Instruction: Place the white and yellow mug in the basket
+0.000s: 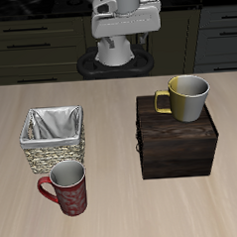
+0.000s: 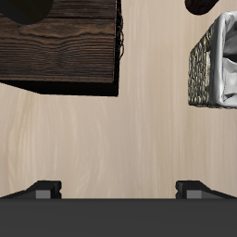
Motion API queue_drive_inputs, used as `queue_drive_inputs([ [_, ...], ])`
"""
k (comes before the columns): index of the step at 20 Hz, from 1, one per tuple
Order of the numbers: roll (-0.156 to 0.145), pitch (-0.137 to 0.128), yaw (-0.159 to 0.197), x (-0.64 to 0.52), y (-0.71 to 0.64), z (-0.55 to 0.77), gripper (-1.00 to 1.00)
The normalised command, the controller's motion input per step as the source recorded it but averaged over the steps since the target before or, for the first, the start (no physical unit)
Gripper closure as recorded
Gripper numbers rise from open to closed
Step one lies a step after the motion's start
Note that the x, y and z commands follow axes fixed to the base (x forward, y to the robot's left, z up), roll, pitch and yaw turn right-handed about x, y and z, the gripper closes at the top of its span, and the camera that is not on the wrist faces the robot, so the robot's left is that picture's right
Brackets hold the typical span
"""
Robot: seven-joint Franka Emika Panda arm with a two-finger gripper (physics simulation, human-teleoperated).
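The white and yellow mug [image 1: 187, 96] stands upright on the back corner of a dark wooden box [image 1: 178, 142], its handle pointing toward the basket side. The basket [image 1: 53, 139] is a square wicker one with grey-white cloth lining, and it is empty. It also shows in the wrist view [image 2: 215, 63], across a strip of bare table from the box [image 2: 60, 42]. My gripper [image 2: 118, 189] is open and empty, with its fingertips [image 2: 44, 189] wide apart. It hangs high above the table, behind the gap between box and basket. I cannot make out the mug in the wrist view.
A dark red patterned mug [image 1: 67, 189] stands just in front of the basket, near the table's front edge. The robot's arm [image 1: 125, 36] rises at the back of the table. Dark cabinets stand behind it.
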Motion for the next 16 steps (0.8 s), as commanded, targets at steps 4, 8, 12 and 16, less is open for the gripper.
queue_drive_inputs([
  [4, -0.036, 0.025, -0.052, 0.16, -0.04, 0.14, -1.00],
  [8, -0.004, -0.022, -0.035, 0.32, 0.13, 0.19, -1.00],
  [12, -0.027, -0.054, 0.004, 0.25, 0.09, 0.13, -1.00],
  [16, -0.023, 0.010, -0.063, 0.36, 0.13, 0.14, -1.00],
])
